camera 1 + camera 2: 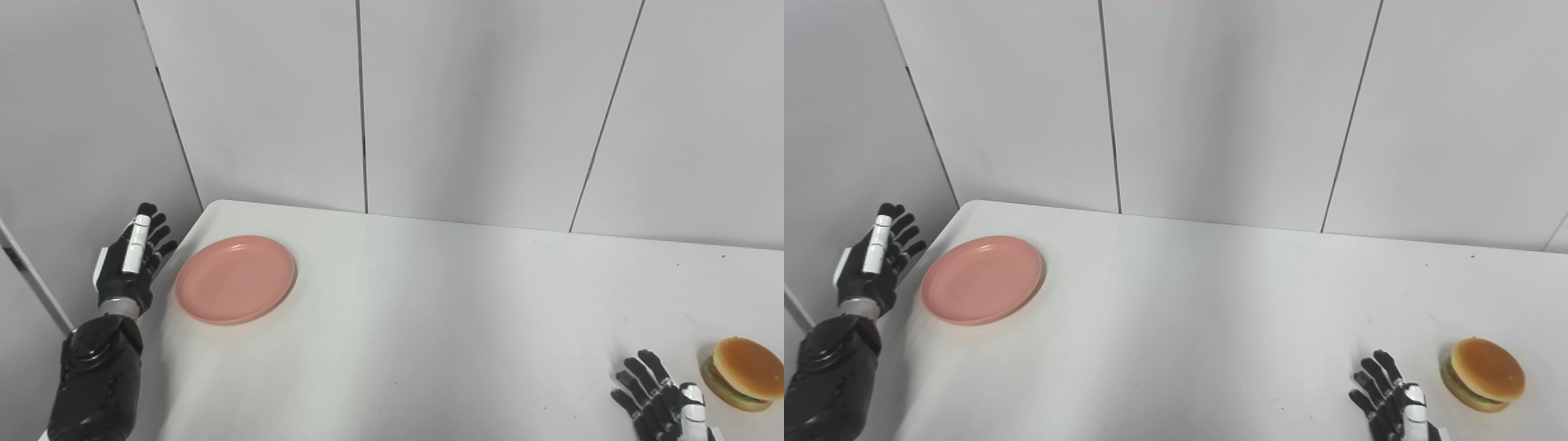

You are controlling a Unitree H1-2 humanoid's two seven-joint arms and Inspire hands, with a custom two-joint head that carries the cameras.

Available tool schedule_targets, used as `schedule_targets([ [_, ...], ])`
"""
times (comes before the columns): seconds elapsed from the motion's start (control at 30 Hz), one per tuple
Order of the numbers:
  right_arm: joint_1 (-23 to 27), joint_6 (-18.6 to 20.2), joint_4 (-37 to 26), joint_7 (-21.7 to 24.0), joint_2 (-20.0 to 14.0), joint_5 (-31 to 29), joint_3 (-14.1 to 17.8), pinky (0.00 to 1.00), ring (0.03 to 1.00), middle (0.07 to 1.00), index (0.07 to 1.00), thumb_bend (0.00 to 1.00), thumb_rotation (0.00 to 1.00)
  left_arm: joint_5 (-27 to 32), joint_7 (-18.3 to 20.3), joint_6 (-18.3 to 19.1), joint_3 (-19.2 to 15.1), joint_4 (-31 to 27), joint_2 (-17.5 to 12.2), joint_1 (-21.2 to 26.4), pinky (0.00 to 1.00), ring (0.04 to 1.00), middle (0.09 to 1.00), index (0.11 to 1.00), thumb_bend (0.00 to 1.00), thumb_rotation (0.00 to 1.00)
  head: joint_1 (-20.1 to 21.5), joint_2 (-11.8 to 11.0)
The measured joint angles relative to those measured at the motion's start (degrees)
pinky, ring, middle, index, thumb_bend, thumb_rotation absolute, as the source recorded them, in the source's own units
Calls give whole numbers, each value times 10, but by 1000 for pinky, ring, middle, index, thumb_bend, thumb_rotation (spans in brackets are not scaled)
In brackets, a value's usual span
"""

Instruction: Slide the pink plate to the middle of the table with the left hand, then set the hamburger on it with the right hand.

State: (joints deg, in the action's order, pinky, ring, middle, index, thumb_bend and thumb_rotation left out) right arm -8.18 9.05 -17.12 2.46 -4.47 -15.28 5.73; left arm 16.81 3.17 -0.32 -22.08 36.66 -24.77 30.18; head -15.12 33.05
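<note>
The pink plate [236, 279] lies flat near the table's far left corner, with nothing on it. My left hand [131, 260] is raised just past the table's left edge, to the left of the plate and apart from it, open with its fingers spread. The hamburger [743, 373] sits near the front right of the table. At the bottom edge my right hand [658, 404] rests to the left of the hamburger, open, fingers spread, not touching it; its palm is partly cut off by the picture's edge.
The white table [441, 318] stretches between the plate and the hamburger. Grey wall panels [478, 110] stand behind the table and along its left side, close to my left hand.
</note>
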Motion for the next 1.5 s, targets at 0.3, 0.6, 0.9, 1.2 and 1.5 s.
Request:
schedule_targets([
  [0.3, -1, 12, -10, -5, 0, 5, 0, 874, 877, 868, 890, 772, 1000, 5, 3, -17, 0, 23, 5, -4, 778, 879, 883, 826, 859, 691, 11, 4],
  [0.6, -2, 12, -10, -3, 0, 7, 0, 903, 883, 856, 900, 736, 1000, 10, 24, -37, 16, 22, 31, -12, 752, 864, 875, 810, 879, 664, 17, -8],
  [0.9, -2, 12, -10, -1, 0, 9, -1, 886, 871, 844, 890, 724, 1000, 30, 47, -32, 27, 2, 47, -17, 734, 860, 871, 803, 906, 702, 24, -14],
  [1.2, -2, 7, -6, 0, 0, 11, -3, 871, 860, 833, 883, 709, 1000, 30, 65, -30, 56, -33, 78, -25, 725, 863, 876, 790, 909, 722, 33, -19],
  [1.5, -2, 7, -6, -3, 2, 18, -5, 868, 862, 837, 879, 687, 1000, -21, -6, 10, 97, -98, 156, -25, 687, 844, 856, 770, 861, 756, 40, -15],
])
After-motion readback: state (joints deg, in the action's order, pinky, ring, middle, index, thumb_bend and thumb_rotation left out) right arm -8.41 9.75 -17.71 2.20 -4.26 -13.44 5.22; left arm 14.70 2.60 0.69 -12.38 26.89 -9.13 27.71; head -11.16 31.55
